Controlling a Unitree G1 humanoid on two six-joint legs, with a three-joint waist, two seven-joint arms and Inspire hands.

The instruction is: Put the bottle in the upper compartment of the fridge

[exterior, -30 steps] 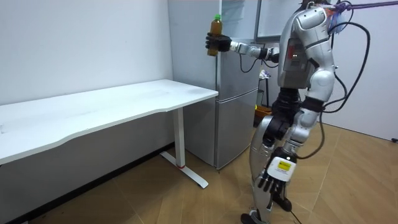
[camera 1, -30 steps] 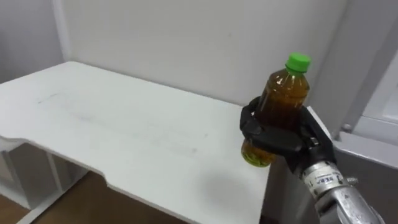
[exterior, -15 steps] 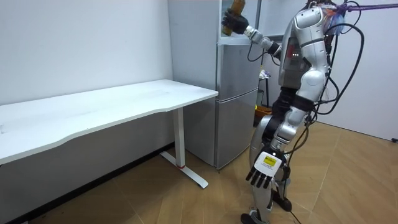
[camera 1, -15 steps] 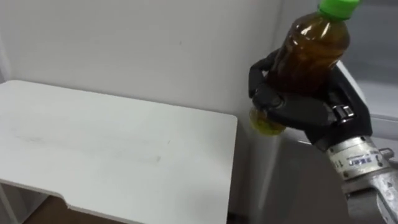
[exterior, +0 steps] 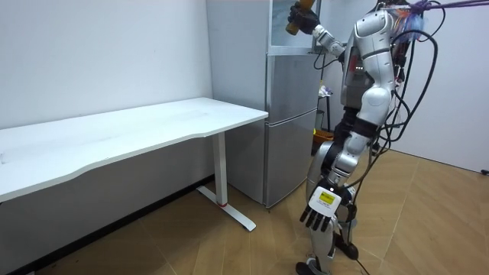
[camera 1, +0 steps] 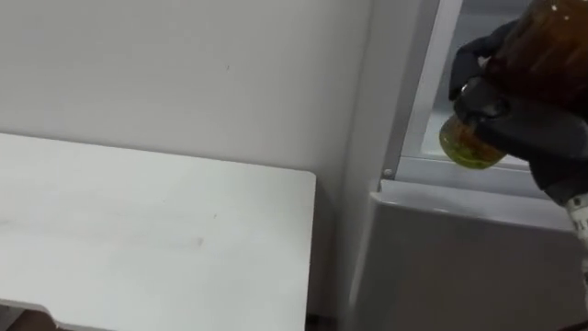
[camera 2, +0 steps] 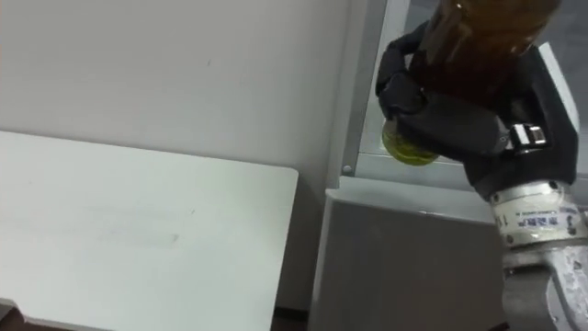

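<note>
— White wall behind, table [exterior: 153, 126] and fridge [exterior: 290, 130] side by side along it; where has the bottle [camera 2: 478, 37] got to?

— Up at the upper compartment [exterior: 281, 30], whose front stands open; a second ago it was out beyond the table's end, lower down; the arm has lifted it and swung it across since.

— Inside already?

— Can't tell from here; its base hangs just above the sill [camera 2: 386, 184], over the shut lower door [camera 2: 404, 267]; I'd say the carrying is nearly done, and what's left is reaching in, setting it down upright and letting go.

— And the hand?

— The right hand [camera 2: 459, 115] is wrapped tight round the bottle's lower half, fingers and thumb curled on it; the bottle is tilted a little in that hold; the cap end is up above the hand; the left hand [exterior: 319, 218] hangs down by the leg, fingers loose, holding nothing.
</note>
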